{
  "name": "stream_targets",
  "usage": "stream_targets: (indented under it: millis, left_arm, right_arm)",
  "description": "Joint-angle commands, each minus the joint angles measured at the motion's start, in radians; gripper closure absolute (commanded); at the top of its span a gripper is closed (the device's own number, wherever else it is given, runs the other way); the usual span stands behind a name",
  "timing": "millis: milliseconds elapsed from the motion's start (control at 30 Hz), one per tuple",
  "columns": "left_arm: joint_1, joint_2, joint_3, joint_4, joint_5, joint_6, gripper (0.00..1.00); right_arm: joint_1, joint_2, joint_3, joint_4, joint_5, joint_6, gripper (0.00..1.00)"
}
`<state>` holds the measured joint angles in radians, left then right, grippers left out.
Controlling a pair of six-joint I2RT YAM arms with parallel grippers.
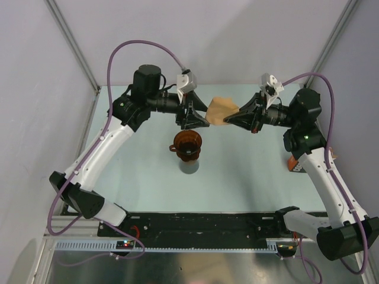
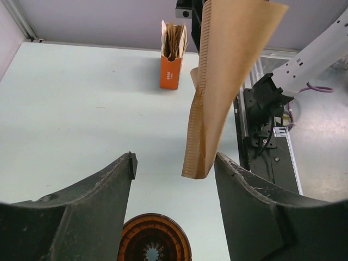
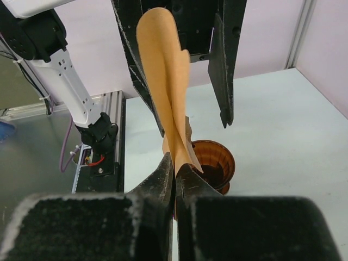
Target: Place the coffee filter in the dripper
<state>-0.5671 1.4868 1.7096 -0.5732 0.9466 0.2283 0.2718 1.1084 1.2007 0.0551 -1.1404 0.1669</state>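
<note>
— While the right gripper [image 3: 175, 163] pinches it, where is the coffee filter [image 1: 222, 110]?
— Clamped by one edge in those closed jaws, up in the air. Its free end reaches between the spread-apart jaws of the left gripper [image 2: 174, 160].
— And the dripper [image 1: 186, 144]?
— Upright on the table [image 1: 249, 171], below the filter.
</note>
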Motion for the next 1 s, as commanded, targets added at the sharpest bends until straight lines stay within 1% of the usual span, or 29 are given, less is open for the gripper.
stream_targets:
  millis: [0,167,200,233,267,300,333,367,433,467,567,600,633,700,767,833,933,967]
  left_arm:
    - [-0.016,-0.007,0.025,0.023,0.028,0.014,0.36]
    - [-0.029,0.009,0.046,0.023,0.059,0.016,0.48]
    - [-0.032,0.009,0.046,0.023,0.061,0.021,0.53]
    - [-0.035,0.01,0.044,0.023,0.052,0.027,0.62]
    - [-0.038,0.009,0.042,0.023,0.04,0.037,0.81]
    - [-0.038,0.009,0.04,0.023,0.027,0.044,0.9]
    - [-0.038,0.006,0.037,0.023,0.01,0.052,0.95]
    - [-0.036,0.003,0.037,0.023,-0.006,0.059,0.97]
    - [-0.033,-0.001,0.034,0.023,-0.022,0.066,0.99]
    - [-0.031,-0.002,0.032,0.023,-0.028,0.064,0.99]
    - [-0.028,-0.004,0.028,0.023,-0.013,0.057,1.0]
    - [-0.028,-0.002,0.032,0.023,-0.005,0.052,1.0]
    - [-0.027,0.002,0.036,0.023,0.01,0.045,1.0]
    - [-0.029,0.012,0.05,0.023,0.03,0.03,1.0]
    - [-0.03,0.018,0.062,0.024,0.038,0.021,1.0]
    - [-0.03,0.023,0.071,0.025,0.035,0.015,1.0]
    - [-0.031,0.024,0.076,0.026,0.024,0.008,1.0]
    - [-0.03,0.025,0.077,0.027,0.021,0.002,1.0]
  right_arm:
    - [0.002,0.006,0.039,0.047,-0.031,0.023,1.0]
    - [0.008,0.001,0.039,0.0,-0.007,-0.028,1.0]
    - [0.01,0.001,0.043,-0.009,-0.001,-0.04,1.0]
    - [0.012,0.0,0.045,-0.021,0.008,-0.048,1.0]
    - [0.011,0.0,0.053,-0.035,0.015,-0.059,1.0]
    - [0.009,-0.001,0.06,-0.064,0.025,-0.069,1.0]
    - [0.006,-0.004,0.067,-0.087,0.033,-0.087,1.0]
    - [0.001,-0.007,0.073,-0.12,0.042,-0.105,1.0]
    - [-0.012,-0.016,0.079,-0.164,0.054,-0.137,1.0]
    - [-0.021,-0.02,0.079,-0.179,0.056,-0.147,0.97]
    - [-0.033,-0.02,0.08,-0.205,0.046,-0.149,0.56]
    - [-0.027,-0.016,0.081,-0.205,0.042,-0.147,0.47]
    - [-0.021,-0.012,0.08,-0.205,0.04,-0.148,0.41]
    - [0.0,0.0,0.076,-0.188,0.039,-0.147,0.33]
    - [0.022,0.015,0.07,-0.158,0.043,-0.138,0.3]
    - [0.043,0.03,0.067,-0.123,0.045,-0.122,0.3]
    - [0.07,0.046,0.062,-0.08,0.061,-0.105,0.32]
    - [0.077,0.05,0.06,-0.073,0.066,-0.101,0.35]
